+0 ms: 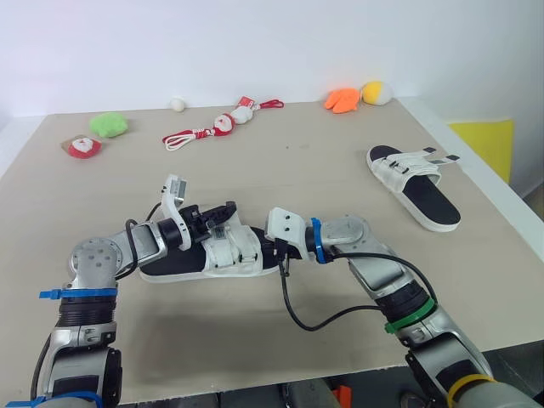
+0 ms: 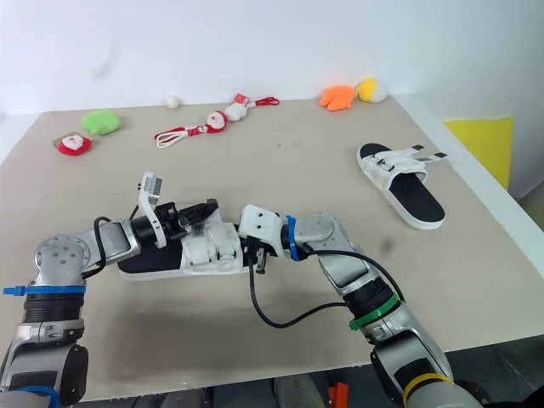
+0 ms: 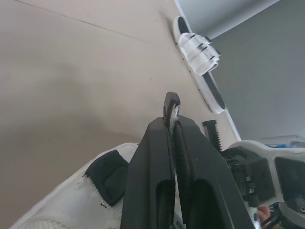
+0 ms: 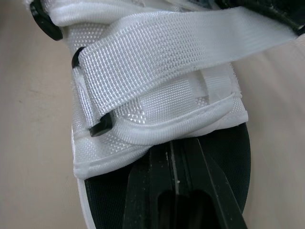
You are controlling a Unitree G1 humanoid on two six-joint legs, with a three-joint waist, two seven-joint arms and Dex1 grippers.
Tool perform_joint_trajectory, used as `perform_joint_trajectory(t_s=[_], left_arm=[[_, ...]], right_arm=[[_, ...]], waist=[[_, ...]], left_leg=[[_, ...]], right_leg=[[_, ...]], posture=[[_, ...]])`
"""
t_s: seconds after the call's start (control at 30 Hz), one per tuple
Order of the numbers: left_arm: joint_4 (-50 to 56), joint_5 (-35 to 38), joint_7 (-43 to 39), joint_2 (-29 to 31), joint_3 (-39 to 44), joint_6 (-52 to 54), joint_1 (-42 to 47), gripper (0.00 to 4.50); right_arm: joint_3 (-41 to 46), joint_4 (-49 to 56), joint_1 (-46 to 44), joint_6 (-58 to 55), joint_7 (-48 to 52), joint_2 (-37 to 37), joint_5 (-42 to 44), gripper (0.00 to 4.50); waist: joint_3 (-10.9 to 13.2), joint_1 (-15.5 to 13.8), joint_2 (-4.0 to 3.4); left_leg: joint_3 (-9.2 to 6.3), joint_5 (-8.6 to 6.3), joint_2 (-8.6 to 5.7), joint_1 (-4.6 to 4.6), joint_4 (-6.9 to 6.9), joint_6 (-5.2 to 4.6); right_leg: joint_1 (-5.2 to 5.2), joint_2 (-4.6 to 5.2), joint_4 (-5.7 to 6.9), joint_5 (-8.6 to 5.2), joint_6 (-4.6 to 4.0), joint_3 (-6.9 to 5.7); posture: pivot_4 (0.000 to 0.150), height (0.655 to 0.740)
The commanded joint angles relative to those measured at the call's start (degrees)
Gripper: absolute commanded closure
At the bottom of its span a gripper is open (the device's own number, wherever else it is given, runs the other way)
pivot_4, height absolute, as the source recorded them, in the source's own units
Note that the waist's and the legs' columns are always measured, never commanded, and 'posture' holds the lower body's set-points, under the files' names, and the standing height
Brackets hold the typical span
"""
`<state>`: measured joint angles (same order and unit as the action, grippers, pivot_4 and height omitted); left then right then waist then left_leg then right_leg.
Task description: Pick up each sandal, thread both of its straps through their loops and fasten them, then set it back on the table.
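The near white sandal [image 1: 174,264] with a black footbed lies on the table [image 1: 280,170] between my arms. My left gripper [image 1: 228,212] hovers over its straps, shut on the end of one white strap [image 4: 157,52] that is pulled across the sandal. My right gripper [image 4: 175,145] is shut, its fingers lying on the footbed with the tips tucked under the edge of the strap band. The second sandal [image 1: 414,183] rests far right, its strap tabs [image 1: 442,158] sticking out loose.
Small toys line the table's far edge: a green plush [image 1: 109,125], a red and white one [image 1: 82,146], Santa figures on a cord [image 1: 204,132], orange [image 1: 342,99] and yellow [image 1: 376,92] pieces. A yellow object [image 1: 484,140] sits beyond the right edge.
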<state>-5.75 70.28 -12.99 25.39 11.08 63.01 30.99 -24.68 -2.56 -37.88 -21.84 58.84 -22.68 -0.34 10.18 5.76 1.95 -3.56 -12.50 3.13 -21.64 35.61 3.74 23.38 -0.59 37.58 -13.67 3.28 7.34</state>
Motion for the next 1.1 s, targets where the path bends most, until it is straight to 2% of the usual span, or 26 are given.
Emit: perform_joint_trajectory(t_s=[0.03, 0.33, 0.57, 0.73, 0.97, 1.1], left_arm=[[-0.04, -5.49, 0.39, 1.80, -1.99, 1.38, -0.56, 4.41], [-0.59, -11.96, 0.49, 3.41, -3.97, 3.14, -0.74, 4.41], [-0.26, -13.79, 0.81, 2.71, -2.07, 2.26, -0.42, 2.39], [-0.29, -14.66, 0.12, 2.85, 0.69, -1.87, 1.60, 0.17], [0.33, -12.83, -3.77, 5.77, 8.92, -3.45, 6.14, 0.07], [1.74, -11.07, -9.36, 9.94, 11.50, -1.44, 5.52, 0.07]], right_arm=[[-1.86, -1.51, 1.07, -0.93, 1.26, -0.93, -1.00, 4.50], [-1.73, -1.62, 0.81, -0.77, 1.35, -0.84, -0.87, 4.50], [-1.73, -1.78, 0.73, -0.62, 1.43, -0.87, -0.76, 4.50], [-1.73, -1.89, 0.61, -0.56, 1.46, -0.74, -0.68, 4.50], [-1.49, -1.76, 0.64, -0.65, 1.84, -0.38, -0.69, 4.50], [-1.25, -1.55, 0.75, -0.67, 2.09, -0.22, -0.56, 4.50]], waist=[[0.00, 0.00, 0.00], [-0.04, 0.04, 0.00], [-0.09, 0.12, -0.06], [-0.06, 0.47, -0.09], [0.00, 0.30, 0.09], [0.00, 0.41, 0.09]], left_leg=[[0.00, 0.00, 0.00, 0.00, 0.00, 0.00], [0.00, -0.01, -0.01, 0.04, -0.01, 0.04], [0.00, -0.02, -0.01, 0.12, -0.03, 0.06], [0.00, 0.01, -0.02, 0.26, -0.03, 0.09], [-0.24, -0.03, -0.06, -0.11, -0.08, 0.20], [-0.25, -0.09, -0.04, -0.11, -0.18, 0.31]], right_leg=[[0.00, 0.00, 0.00, 0.00, 0.00, 0.00], [-0.02, 0.00, -0.02, -0.01, -0.01, 0.01], [-0.06, 0.00, -0.03, -0.01, -0.02, 0.01], [-0.05, -0.02, -0.03, -0.04, -0.08, 0.07], [0.08, -0.05, -0.23, 0.08, 0.11, -0.01], [0.12, -0.05, -0.30, 0.03, 0.11, -0.01]], posture=[[0.150, 0.7400], [0.150, 0.7400], [0.150, 0.7400], [0.150, 0.7400], [0.150, 0.7400], [0.150, 0.7400]])
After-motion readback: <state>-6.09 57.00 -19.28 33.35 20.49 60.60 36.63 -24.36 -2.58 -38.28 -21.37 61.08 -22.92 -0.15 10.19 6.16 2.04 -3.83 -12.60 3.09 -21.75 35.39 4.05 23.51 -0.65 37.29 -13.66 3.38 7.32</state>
